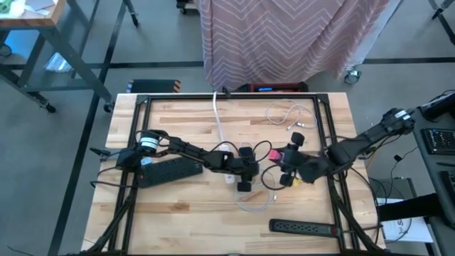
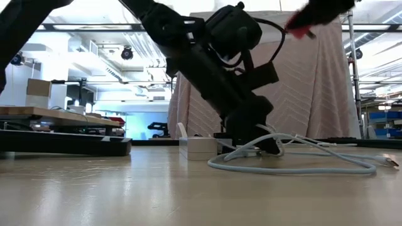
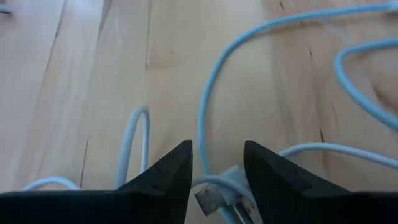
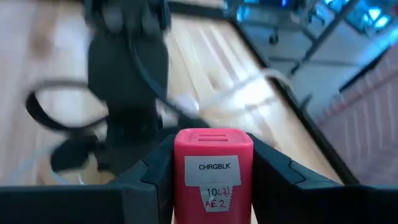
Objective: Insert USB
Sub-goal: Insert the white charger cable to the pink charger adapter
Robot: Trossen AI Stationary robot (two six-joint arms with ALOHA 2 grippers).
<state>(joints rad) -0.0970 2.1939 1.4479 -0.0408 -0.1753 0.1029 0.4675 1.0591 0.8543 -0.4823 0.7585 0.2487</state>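
Grey floor (image 1: pixel 71 114); pink chevron drape (image 1: pixel 284 35)

- Two dark arms, one from the left, one from the right.
- Two black power strips: the left strip (image 1: pixel 167 169) and the near-right strip (image 1: pixel 304 227).
- One red charger block (image 4: pixel 212 171) (labelled CHRGBLK).
- One small white box (image 2: pixel 198 148).
- One coiled white cable (image 1: pixel 290 116) at the far right.

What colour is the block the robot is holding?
The charger block in the right gripper is red; clearest in the right wrist view.
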